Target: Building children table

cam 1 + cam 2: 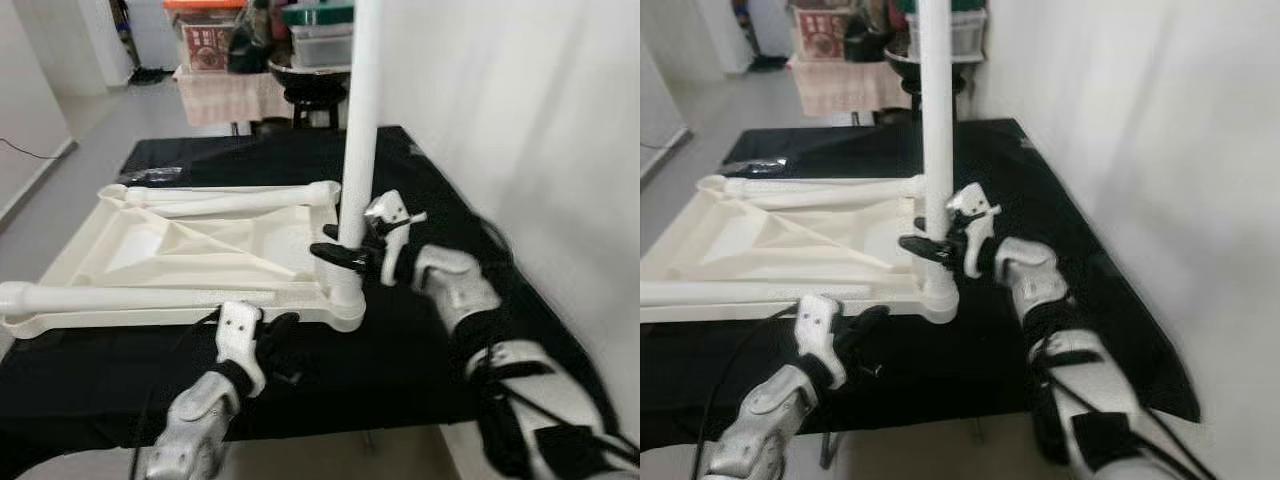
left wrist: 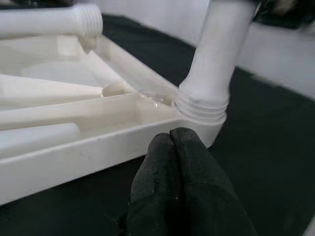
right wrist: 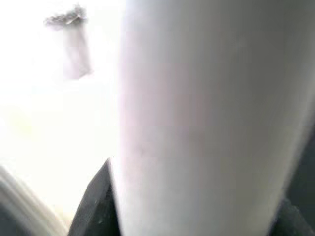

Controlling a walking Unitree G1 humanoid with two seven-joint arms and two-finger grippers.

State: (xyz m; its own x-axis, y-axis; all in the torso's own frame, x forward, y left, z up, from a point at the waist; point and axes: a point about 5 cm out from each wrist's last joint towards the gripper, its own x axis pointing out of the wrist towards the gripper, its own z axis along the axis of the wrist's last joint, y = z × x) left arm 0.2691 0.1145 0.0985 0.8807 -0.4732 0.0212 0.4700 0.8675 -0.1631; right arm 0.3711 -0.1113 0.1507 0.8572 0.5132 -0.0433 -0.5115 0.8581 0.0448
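leg (image 1: 358, 120) is rigid, smooth, light plastic; right tool (image 1: 352, 252) clamps it just above the tabletop (image 1: 180, 255) corner socket; left tool (image 2: 179, 147) is together.

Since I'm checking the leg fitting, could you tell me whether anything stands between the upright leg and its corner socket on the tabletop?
Nothing visible does. The upright leg already sits in the corner socket of the tabletop, with threads still showing at the joint. The right gripper is clamped around the leg just above it.
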